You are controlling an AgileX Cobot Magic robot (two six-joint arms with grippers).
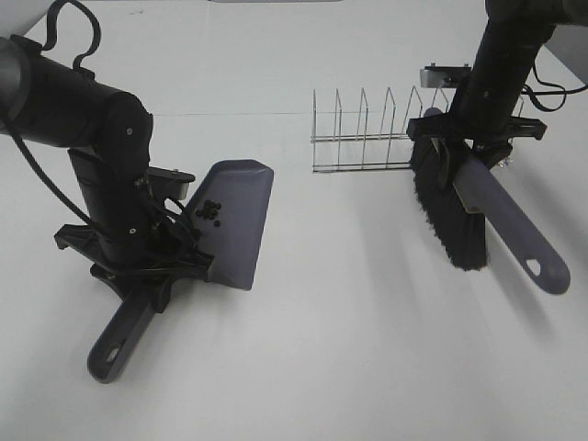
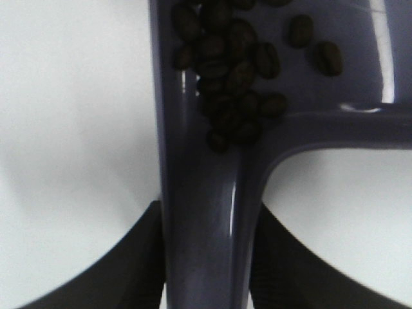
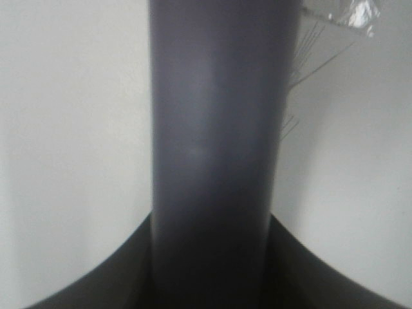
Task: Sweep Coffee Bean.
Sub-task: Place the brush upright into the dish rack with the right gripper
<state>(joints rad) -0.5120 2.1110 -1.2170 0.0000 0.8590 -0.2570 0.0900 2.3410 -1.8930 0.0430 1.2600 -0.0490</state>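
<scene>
- Plainly, the left gripper [image 2: 206,273] is clamped on the dustpan handle [image 2: 203,212]. In the left wrist view a dark finger [image 2: 132,264] presses against each side of the handle.
- Beyond that grip sits the grey dustpan [image 1: 241,220], at the left centre of the exterior high view. Its handle runs down toward the lower left of the frame.
- Inside the dustpan lie the coffee beans [image 2: 228,71], small, dark and oval. They are heaped against the rear wall where the handle joins, with a few loose ones just beside the heap.
- From the high camera the same beans [image 1: 209,210] show as a small dark cluster on the arm's side of the pan.
- The right gripper [image 3: 212,277] is closed around the brush handle [image 3: 215,129], which fills the middle of the right wrist view between two dark fingers.
- Outward from it, the brush [image 1: 450,216] hangs tilted at the upper right of the high view. Its black bristles face left and the handle end points to the lower right.
- A wire rack [image 1: 363,140] stands just left of the brush, and it holds nothing.
- Everything is over a white table [image 1: 349,340].
</scene>
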